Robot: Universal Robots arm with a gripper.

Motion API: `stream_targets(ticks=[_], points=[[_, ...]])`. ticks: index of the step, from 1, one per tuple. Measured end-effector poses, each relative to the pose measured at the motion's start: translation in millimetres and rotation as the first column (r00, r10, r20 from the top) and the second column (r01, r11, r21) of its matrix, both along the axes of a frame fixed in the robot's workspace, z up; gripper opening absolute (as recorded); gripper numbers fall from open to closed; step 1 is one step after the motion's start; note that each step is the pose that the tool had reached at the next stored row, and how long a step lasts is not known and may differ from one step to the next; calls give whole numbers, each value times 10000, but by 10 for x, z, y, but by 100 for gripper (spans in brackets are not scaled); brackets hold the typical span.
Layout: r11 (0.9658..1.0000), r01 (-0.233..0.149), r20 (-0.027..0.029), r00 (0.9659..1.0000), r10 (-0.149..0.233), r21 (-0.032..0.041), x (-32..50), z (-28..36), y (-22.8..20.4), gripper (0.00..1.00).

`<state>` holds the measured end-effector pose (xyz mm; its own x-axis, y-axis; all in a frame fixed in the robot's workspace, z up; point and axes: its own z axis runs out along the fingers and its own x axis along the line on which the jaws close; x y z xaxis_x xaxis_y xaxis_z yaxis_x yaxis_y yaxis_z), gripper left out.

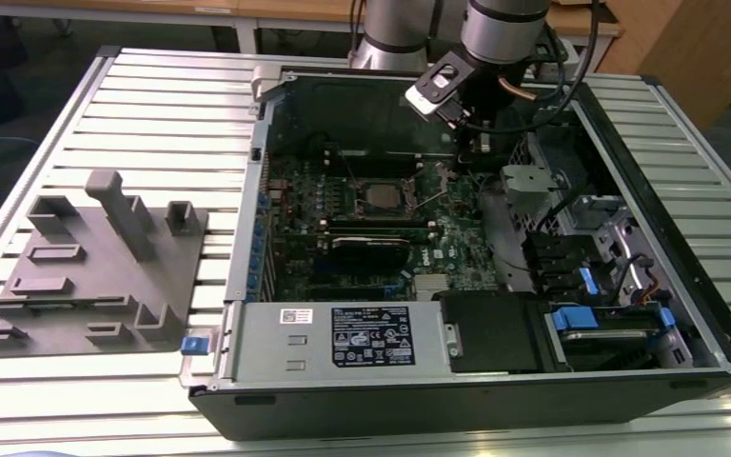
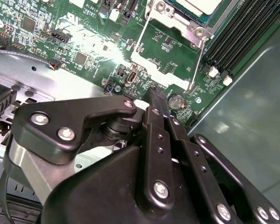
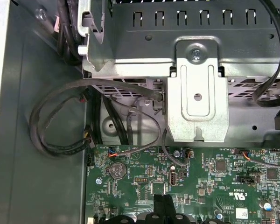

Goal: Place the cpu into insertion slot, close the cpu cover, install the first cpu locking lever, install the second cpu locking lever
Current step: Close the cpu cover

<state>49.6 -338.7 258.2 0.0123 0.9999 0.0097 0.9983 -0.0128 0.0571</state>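
The cpu [image 1: 376, 199] lies flat in the insertion slot [image 1: 380, 183] in the middle of the green motherboard [image 1: 461, 257]; in the second wrist view the cpu's [image 2: 201, 3] pale top shows at the picture's edge. A silver frame, the cpu cover [image 2: 178, 21], lies around it. Two thin wire levers [image 2: 197, 65] stand out from the socket's sides. My gripper [image 1: 483, 149] hangs over the board toward the exterior view's right of the socket, not touching it. Its black fingers [image 2: 151, 116] are pressed together, shut and holding nothing; the gripper [image 3: 163, 203] looks the same in the first wrist view.
A grey fixture block [image 1: 87, 267] sits on the slatted table at the exterior view's left. Inside the case are a labelled power supply [image 1: 340, 333], a drive cage with blue tabs [image 1: 588, 314], a metal bracket [image 3: 196, 107], looped black cables [image 3: 60, 135] and long black memory slots [image 2: 235, 37].
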Motion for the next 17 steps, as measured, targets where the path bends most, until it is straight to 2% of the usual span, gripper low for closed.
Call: stream_targets(ticks=[11,17], points=[[10000,0,0,10000,0,1,7,-49,0,11],[10000,0,1,10000,0,1,8,-128,0,11]])
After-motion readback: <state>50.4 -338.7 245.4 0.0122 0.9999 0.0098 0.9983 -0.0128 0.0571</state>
